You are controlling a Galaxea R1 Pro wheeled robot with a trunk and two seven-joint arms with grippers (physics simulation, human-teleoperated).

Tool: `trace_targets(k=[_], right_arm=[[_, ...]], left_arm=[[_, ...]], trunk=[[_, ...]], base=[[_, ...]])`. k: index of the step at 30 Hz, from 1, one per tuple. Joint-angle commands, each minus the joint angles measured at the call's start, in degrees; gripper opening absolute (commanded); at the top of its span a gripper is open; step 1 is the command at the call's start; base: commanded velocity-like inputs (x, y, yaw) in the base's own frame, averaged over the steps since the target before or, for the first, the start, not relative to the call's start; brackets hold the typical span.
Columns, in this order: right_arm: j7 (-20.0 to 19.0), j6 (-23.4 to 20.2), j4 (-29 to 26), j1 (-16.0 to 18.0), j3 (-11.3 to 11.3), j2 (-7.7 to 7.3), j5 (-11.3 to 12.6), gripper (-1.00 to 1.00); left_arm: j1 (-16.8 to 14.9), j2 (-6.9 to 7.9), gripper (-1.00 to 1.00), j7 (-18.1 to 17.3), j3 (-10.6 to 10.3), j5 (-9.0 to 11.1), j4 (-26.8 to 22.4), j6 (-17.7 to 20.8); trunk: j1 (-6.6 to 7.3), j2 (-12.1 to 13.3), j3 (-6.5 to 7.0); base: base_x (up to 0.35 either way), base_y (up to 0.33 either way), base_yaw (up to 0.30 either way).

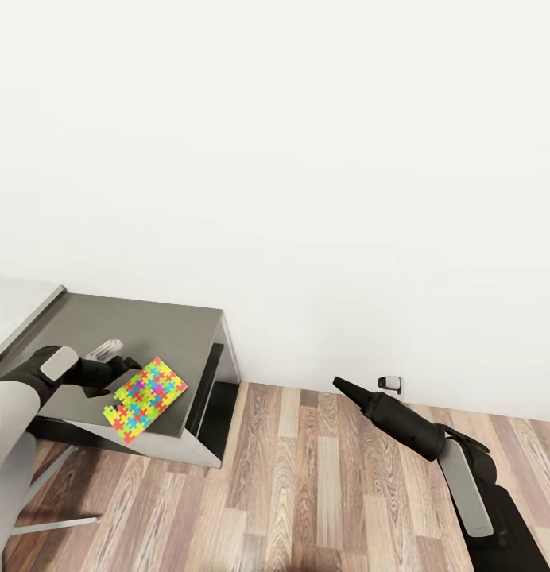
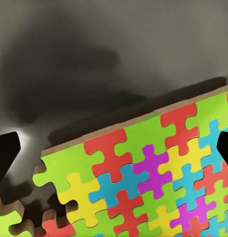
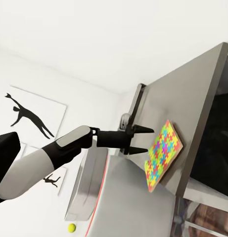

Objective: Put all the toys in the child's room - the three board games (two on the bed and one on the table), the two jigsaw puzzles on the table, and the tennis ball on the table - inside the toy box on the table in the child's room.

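My left gripper [image 1: 134,366] hangs over the grey table [image 1: 84,314] with its two fingers spread apart and nothing between them. In the left wrist view my dark fingertips [image 2: 6,155] sit at either edge of the picture, and the jigsaw puzzle [image 2: 158,173] spans the space ahead of them, just beyond the tips. I cannot tell whether they touch it. The puzzle lies flat on the table, near its front corner, a bright patchwork of green, red, yellow, blue and purple pieces with a few missing along one ragged end.

My right gripper [image 1: 339,384] is held out over the wooden floor [image 1: 307,492], well apart from the table; its fingers are spread apart.

Farther off, the right wrist view catches a small yellow-green tennis ball [image 3: 71,227].
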State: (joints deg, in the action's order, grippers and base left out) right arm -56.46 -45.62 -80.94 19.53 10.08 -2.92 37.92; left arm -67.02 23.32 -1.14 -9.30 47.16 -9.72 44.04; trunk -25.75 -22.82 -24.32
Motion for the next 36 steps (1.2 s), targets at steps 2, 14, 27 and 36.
trace_targets(k=[2, 14, 27, 36], right_arm=[[-0.05, -0.29, -0.01, 0.02, 0.03, 0.01, 0.11, 1.00], [0.03, -0.20, 0.02, 0.03, 0.02, 0.11, 0.02, 1.00], [0.10, 0.04, -0.01, 0.03, 0.02, 0.27, -0.03, 1.00], [0.32, 0.21, -0.10, 0.03, 0.00, 0.28, -0.12, 1.00]], left_arm=[[-0.04, 0.09, 1.00, -0.23, -0.46, 0.22, -0.03, 0.17], [-0.04, 0.14, 1.00, -0.43, -0.45, 0.35, -0.04, 0.24], [-0.04, 0.08, 1.00, -0.51, -0.37, 0.45, -0.04, 1.80], [-0.04, 0.14, 1.00, -0.52, -0.36, 0.47, -0.04, 2.09]], trunk=[[-0.03, -0.10, -0.09], [-0.03, -0.10, -0.09], [-0.03, -0.10, -0.09], [-0.03, -0.10, -0.09]], base=[[0.000, 0.000, 0.000], [0.000, 0.000, 0.000], [0.000, 0.000, 0.000], [0.000, 0.000, 0.000]])
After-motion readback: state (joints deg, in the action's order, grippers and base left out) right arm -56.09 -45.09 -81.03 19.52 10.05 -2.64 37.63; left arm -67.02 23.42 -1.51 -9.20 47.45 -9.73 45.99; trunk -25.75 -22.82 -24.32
